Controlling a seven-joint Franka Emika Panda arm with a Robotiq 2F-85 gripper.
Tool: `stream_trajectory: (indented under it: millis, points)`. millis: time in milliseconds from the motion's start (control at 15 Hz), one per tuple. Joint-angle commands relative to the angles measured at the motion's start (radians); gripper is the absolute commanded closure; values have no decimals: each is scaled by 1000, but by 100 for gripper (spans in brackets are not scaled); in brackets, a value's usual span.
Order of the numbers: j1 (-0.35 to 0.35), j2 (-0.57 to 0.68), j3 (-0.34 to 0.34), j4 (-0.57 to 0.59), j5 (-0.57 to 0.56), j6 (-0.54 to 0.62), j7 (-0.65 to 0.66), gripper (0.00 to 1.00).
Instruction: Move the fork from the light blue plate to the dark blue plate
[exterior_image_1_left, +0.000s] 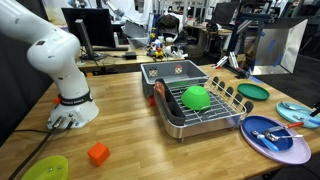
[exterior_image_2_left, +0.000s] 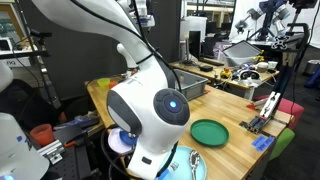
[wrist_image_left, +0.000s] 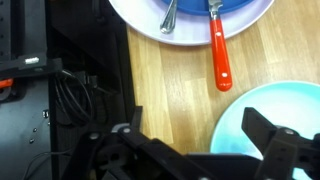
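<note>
Pretty sure the grasp's still to come: the red-handled utensil (wrist_image_left: 216, 45) lies head-first on the dark blue plate (wrist_image_left: 190, 10), handle out over the bench (wrist_image_left: 170, 90), near the light blue plate (wrist_image_left: 285, 105), and the fingers (wrist_image_left: 262, 135) are spread wide and empty, so next is reaching in to grasp the fork.

We count five plates: one dark blue plate (exterior_image_1_left: 291, 152), one lavender plate, one light blue plate (exterior_image_1_left: 305, 106), one dark green plate (exterior_image_1_left: 253, 91) and one yellow-green plate (exterior_image_1_left: 45, 168). We also count one dish rack (exterior_image_1_left: 200, 128), one green bowl (exterior_image_1_left: 196, 97) and one orange block (exterior_image_1_left: 97, 153).

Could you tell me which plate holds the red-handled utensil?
The dark blue plate on the lavender plate, not the light blue plate beside it; the red-handled utensil overhangs its rim.
</note>
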Motion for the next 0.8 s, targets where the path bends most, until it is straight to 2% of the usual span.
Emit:
stream_trajectory:
  millis: [0, 333, 733]
  points:
    - [6, 0, -5, 2, 1, -3, 3, 0]
    - [-7, 15, 0, 25, 27, -37, 19, 0]
    - [-8, 28, -2, 41, 144, -20, 90, 0]
